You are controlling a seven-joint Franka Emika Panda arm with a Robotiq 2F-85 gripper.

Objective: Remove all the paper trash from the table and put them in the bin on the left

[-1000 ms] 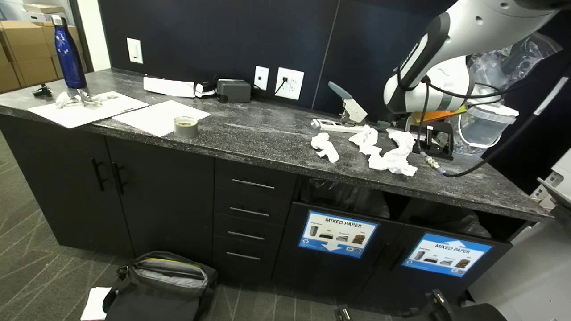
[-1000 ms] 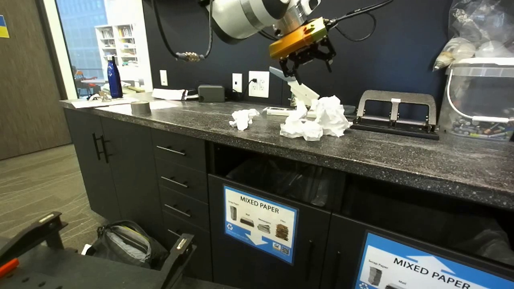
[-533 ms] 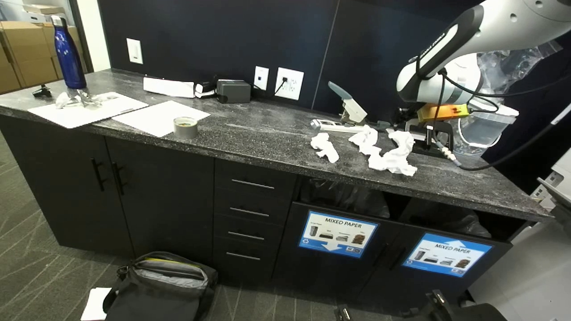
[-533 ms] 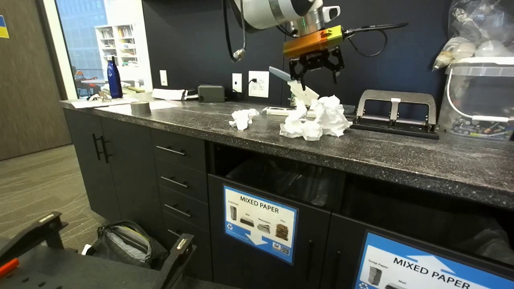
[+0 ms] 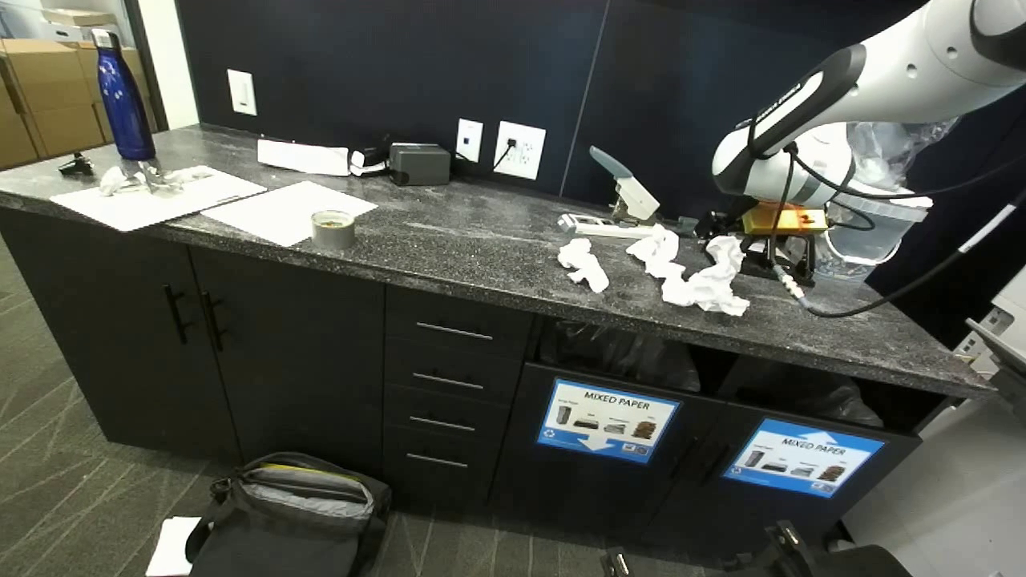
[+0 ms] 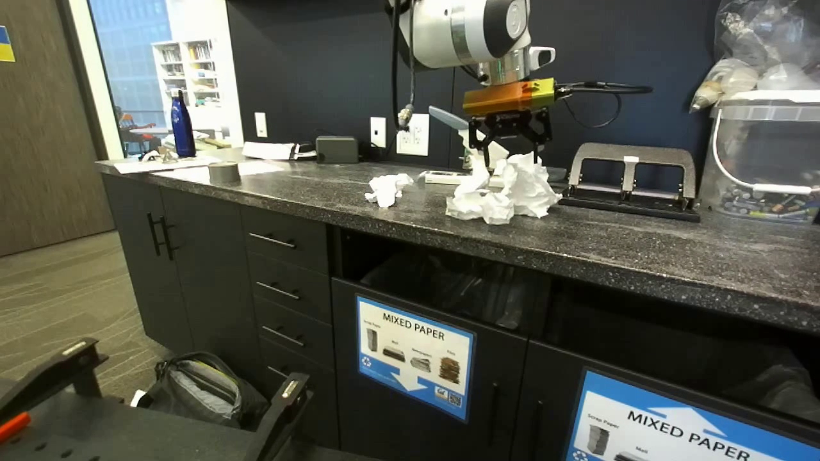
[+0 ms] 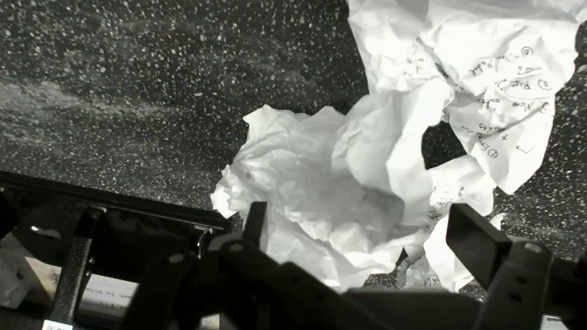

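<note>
Black hand (image 6: 512, 159), jaws wide, abv ppr wad (image 7: 316, 176)

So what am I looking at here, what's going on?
A robot arm is on a paper cleanup. Its gripper hangs over a crumpled wad on the counter, jaws wide apart, nothing gripped yet; whether it touches the paper, I can't tell. More crumpled paper, with handwriting on it, lies beside that wad, and a smaller wad sits apart. The left bin, under the counter, is where it is all meant to go.
</note>
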